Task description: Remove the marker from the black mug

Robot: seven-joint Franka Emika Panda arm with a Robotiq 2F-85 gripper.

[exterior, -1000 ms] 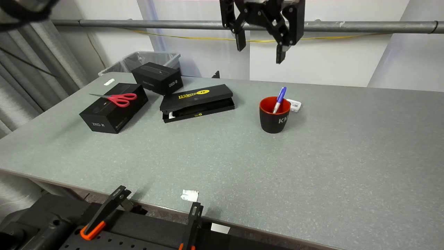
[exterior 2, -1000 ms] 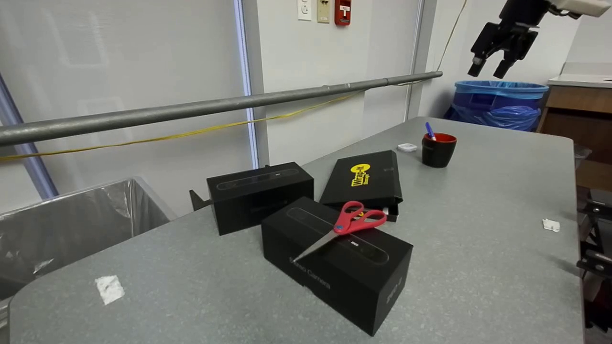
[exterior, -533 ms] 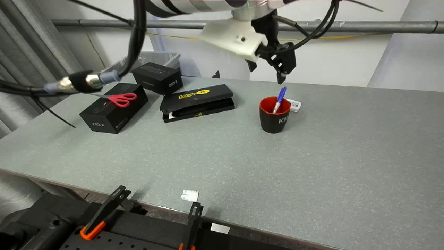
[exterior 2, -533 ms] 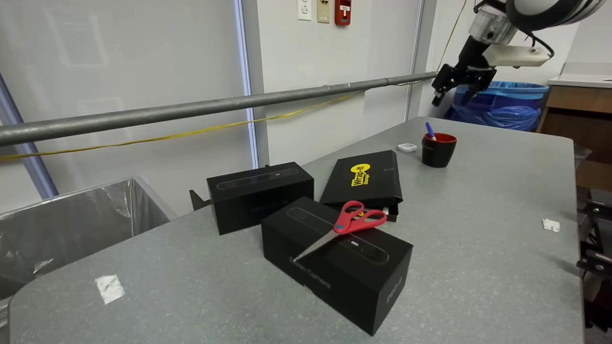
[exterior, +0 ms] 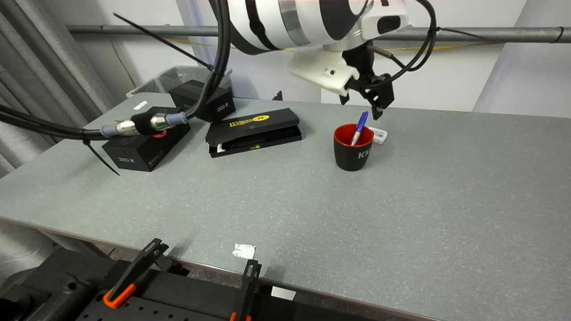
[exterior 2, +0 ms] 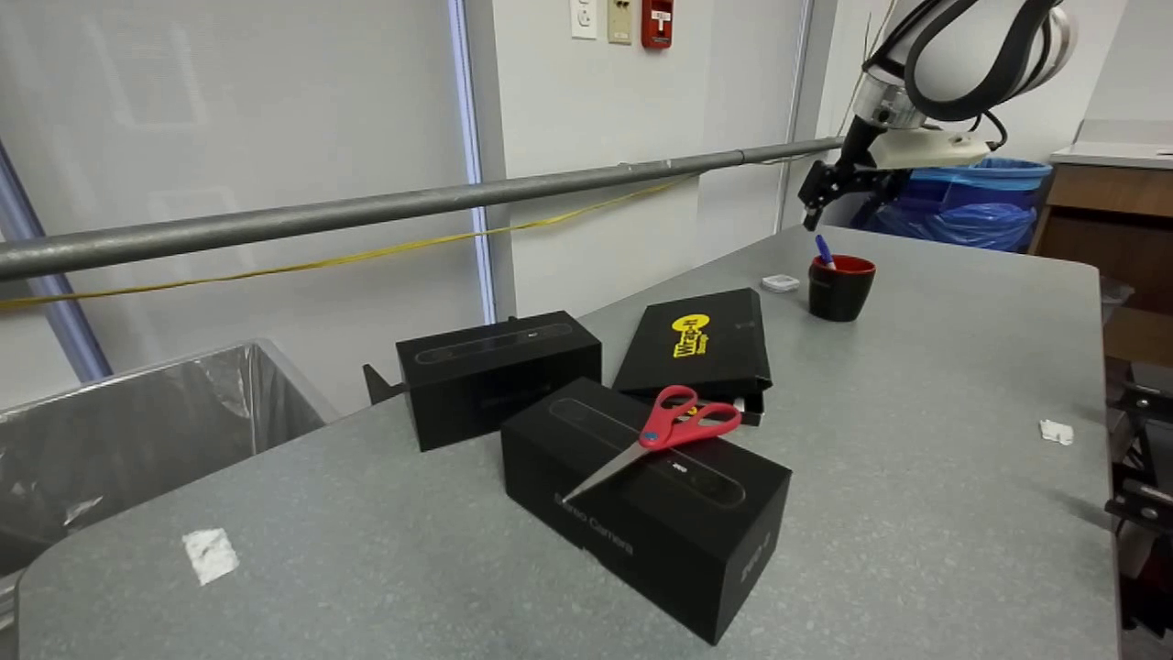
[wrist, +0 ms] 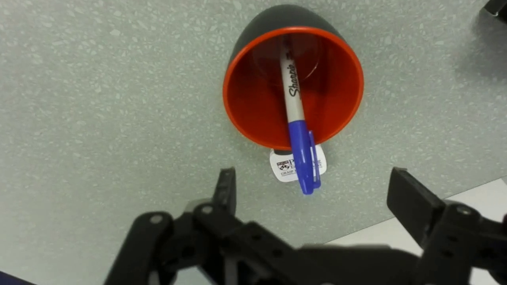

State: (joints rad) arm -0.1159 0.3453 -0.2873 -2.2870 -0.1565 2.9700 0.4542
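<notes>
The black mug (exterior: pixel 345 157) stands upright on the grey table, and it shows in both exterior views (exterior 2: pixel 838 298). Its red inside (wrist: pixel 257 99) faces the wrist view. The blue marker (exterior: pixel 362 121) leans in the mug, its whitish part inside and its blue cap sticking out past the rim; it also shows in both other views (exterior 2: pixel 824 249) (wrist: pixel 302 150). My gripper (exterior: pixel 360 107) is open and empty, above and behind the mug. In the wrist view the marker's cap lies between the spread fingertips (wrist: pixel 313 172) in the picture, touching neither. The mug's handle is mostly hidden.
A small white case (wrist: pixel 282 171) lies on the table right behind the mug. A flat black box (exterior: pixel 254 127) and two black boxes (exterior 2: pixel 641 522) (exterior 2: pixel 499 376) stand to one side, with red scissors (exterior 2: pixel 674 426) on top. A grey pipe (exterior: pixel 473 34) runs along the wall.
The arm has come down and further into view. The gripper has dropped from high above the table to close above the mug, still open. The mug and marker have not moved.
</notes>
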